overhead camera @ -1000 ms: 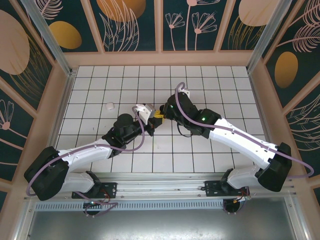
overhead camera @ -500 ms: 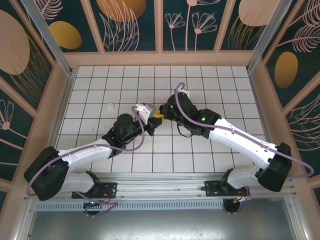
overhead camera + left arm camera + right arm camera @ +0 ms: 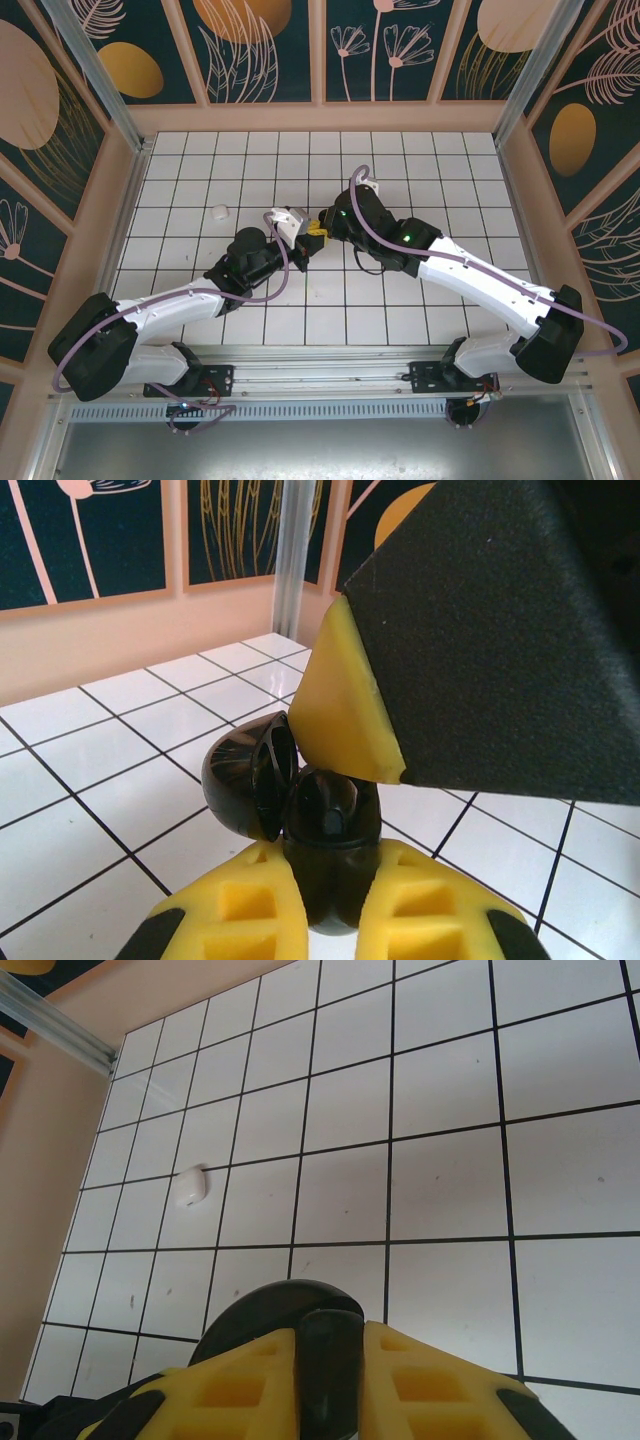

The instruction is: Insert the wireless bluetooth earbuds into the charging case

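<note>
Top external: white tiled table (image 3: 400, 160) with black grid, boxed by peach frame and dark floral panels (image 3: 255, 60); both arms meet mid-table. Left gripper (image 3: 330, 920) clamped on open black charging case (image 3: 322, 825), lid tipped back. Right gripper (image 3: 330, 1390) fingers nearly together, black earbud (image 3: 330, 1345) between them just above case; cannot tell if gripped. Whitish object (image 3: 219, 211) lies on tile well left of case. Versus a second ago, arms and whitish object unmoved

The left gripper (image 3: 325, 872) hides the lower charging case (image 3: 322, 802); the white speck (image 3: 219, 211) is unidentifiable.
</note>
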`<state>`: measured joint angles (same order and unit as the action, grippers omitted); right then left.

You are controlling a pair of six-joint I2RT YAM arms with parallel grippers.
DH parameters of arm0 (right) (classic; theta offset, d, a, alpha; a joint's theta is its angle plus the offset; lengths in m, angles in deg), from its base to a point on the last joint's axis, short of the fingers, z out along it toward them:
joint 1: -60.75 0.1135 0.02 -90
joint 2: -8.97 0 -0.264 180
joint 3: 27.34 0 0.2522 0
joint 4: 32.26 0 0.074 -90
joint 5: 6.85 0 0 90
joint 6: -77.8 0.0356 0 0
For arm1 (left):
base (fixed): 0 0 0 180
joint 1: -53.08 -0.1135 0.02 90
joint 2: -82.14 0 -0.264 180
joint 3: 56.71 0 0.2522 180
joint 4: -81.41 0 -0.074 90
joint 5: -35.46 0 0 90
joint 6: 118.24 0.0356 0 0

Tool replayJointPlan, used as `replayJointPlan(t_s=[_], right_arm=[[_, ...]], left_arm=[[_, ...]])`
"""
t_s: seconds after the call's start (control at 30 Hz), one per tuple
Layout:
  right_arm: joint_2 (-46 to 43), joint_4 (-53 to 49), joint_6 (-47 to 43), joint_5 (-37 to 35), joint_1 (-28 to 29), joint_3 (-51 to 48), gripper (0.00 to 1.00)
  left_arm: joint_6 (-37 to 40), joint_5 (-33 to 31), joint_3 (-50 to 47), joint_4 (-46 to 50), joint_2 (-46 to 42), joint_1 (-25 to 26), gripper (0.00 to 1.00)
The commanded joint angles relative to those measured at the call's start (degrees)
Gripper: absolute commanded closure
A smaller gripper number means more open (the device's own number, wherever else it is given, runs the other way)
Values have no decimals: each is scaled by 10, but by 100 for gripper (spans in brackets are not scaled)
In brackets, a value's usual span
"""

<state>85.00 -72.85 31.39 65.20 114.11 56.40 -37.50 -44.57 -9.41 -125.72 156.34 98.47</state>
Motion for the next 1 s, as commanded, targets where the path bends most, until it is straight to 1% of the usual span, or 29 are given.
replayJointPlan(t_s=[0.0, 0.27, 0.53, 0.97], right_arm=[[3, 9, -1, 48, 24, 5, 81], [4, 5, -5, 48, 26, 19, 79], [2, 0, -9, 52, 29, 30, 77], [-6, -17, -4, 42, 36, 36, 77]], left_arm=[[-8, 1, 11, -35, -7, 4, 100], [-8, 3, 8, -43, -11, 4, 100], [-5, 23, -10, -89, -15, 3, 100], [-3, 20, -6, -96, -14, 3, 100]])
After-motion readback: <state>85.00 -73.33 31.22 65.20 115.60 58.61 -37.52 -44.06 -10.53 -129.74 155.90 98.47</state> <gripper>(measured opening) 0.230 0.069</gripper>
